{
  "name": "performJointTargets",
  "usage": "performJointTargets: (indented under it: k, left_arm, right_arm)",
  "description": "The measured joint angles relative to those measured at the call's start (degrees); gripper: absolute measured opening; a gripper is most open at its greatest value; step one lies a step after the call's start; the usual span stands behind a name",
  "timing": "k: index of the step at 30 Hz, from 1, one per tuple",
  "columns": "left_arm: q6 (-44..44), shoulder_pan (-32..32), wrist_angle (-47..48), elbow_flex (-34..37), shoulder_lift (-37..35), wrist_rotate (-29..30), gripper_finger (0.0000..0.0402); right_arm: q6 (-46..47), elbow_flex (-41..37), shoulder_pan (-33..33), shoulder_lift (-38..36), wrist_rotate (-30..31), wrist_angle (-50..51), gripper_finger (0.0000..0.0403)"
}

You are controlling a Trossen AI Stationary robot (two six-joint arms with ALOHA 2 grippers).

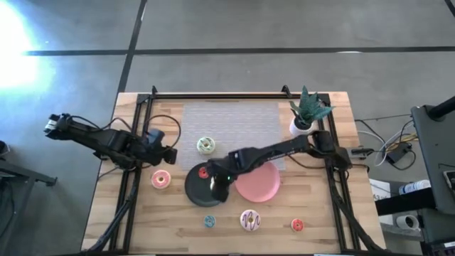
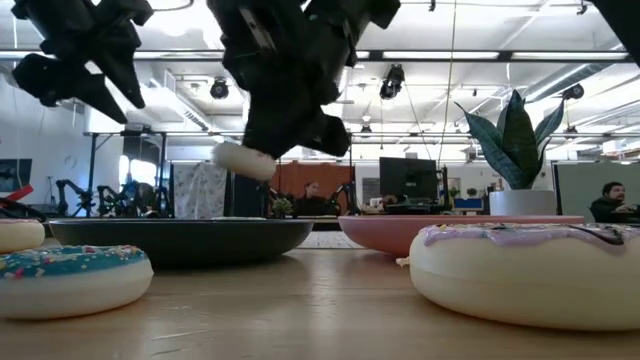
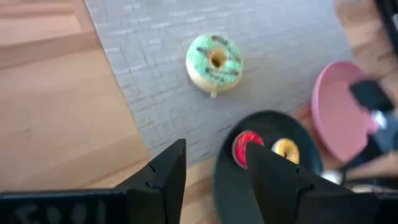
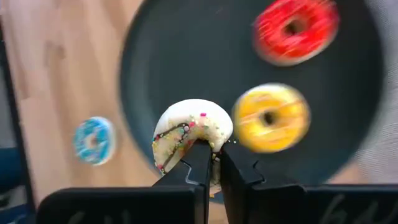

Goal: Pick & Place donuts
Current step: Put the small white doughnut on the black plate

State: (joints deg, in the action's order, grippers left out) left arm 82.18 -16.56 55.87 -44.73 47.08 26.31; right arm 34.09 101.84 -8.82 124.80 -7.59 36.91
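My right gripper is shut on a white sprinkled donut and hangs over the near part of the black plate; the low view also shows this donut above the plate. A red donut and a yellow donut lie flat on that plate. My left gripper is open and holds nothing, above the table's left part. A green donut lies on the grey mat. A pink donut, a blue one, a striped one and a red-orange one lie on the wood. My right gripper pinches the white donut's ring between its two fingers, at the part of the ring nearest the gripper. The fingers slant down from the table's right. The donut stands tilted on edge, lifted clear above the black plate.
A pink plate sits right of the black plate, partly under my right arm. A potted plant stands at the far right. A grey mat covers the far middle. Black frame rails run along the table's sides.
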Motion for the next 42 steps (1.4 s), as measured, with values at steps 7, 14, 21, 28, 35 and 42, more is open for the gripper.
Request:
performJointTargets:
  k: [7, 14, 21, 28, 35, 42]
  left_arm:
    - [-4.43, -0.02, -0.40, 0.01, -0.26, 1.70, 0.0140]
    - [-9.32, -0.15, -0.58, 0.02, 0.27, -0.16, 0.0140]
    - [-13.98, -0.15, -0.57, 0.02, 0.07, -1.19, 0.0140]
    - [-16.25, -0.17, -0.56, 0.02, 0.03, -1.29, 0.0140]
    - [-16.86, -0.60, -3.35, 0.05, 0.03, -3.69, 0.0140]
    - [-25.29, -6.16, -32.85, 7.13, 1.76, -9.36, 0.0140]
  right_arm:
    - [11.36, 0.00, -1.74, 2.87, 3.25, -3.46, 0.0013]
    - [16.86, -0.04, -2.47, 6.45, 2.66, -4.60, 0.0022]
    - [20.66, 0.00, -3.42, 6.12, 4.98, -4.07, 0.0103]
    - [24.00, 0.04, -3.60, 5.10, 6.44, -1.17, 0.0171]
    - [24.00, 0.02, -3.97, 5.12, 9.46, 1.23, 0.0184]
    - [23.43, 0.02, -4.04, 4.88, 11.01, 0.91, 0.0183]
